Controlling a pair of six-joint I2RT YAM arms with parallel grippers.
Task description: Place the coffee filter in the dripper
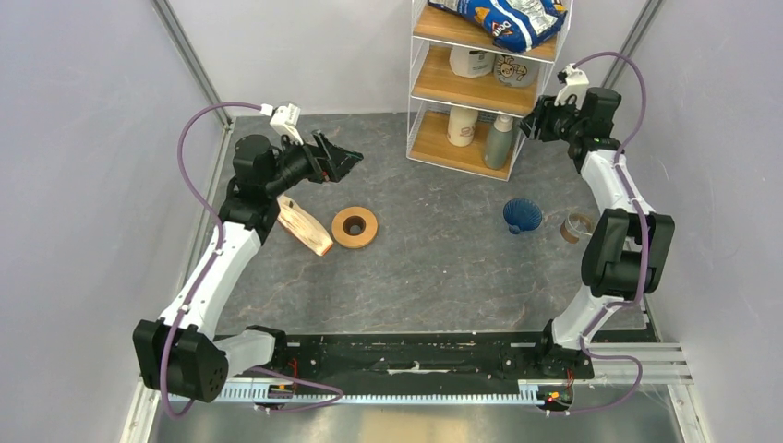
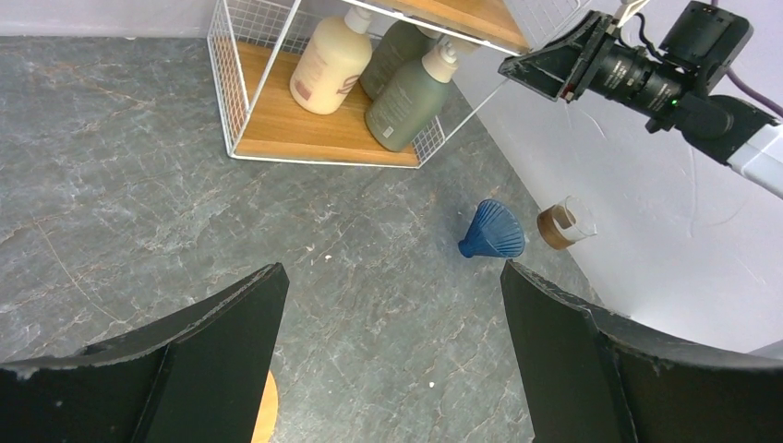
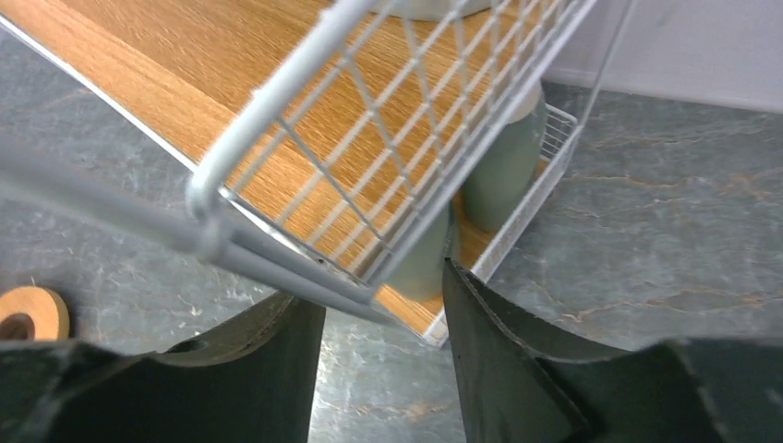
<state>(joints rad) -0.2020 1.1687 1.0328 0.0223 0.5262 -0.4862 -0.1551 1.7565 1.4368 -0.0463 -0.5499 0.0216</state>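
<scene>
The dripper [image 1: 523, 216] is a dark blue ribbed cone standing on its narrow end on the grey table, right of centre; in the left wrist view the dripper [image 2: 492, 231] lies far beyond my fingers. No single white coffee filter shows in any view. My left gripper [image 1: 340, 157] hangs raised over the left rear of the table, open, and the left gripper [image 2: 392, 295] has nothing between its fingers. My right gripper [image 1: 530, 125] sits high beside the wire shelf, well behind the dripper. The right gripper [image 3: 383, 305] is open and empty, close to the shelf's wire corner.
A cream-and-tan piece of wood and an orange-brown ring [image 1: 355, 227] lie at left centre. A small glass cup [image 1: 578, 226] stands right of the dripper, near the wall. The white wire shelf [image 1: 480, 157] with bottles [image 2: 406, 92] stands at the back.
</scene>
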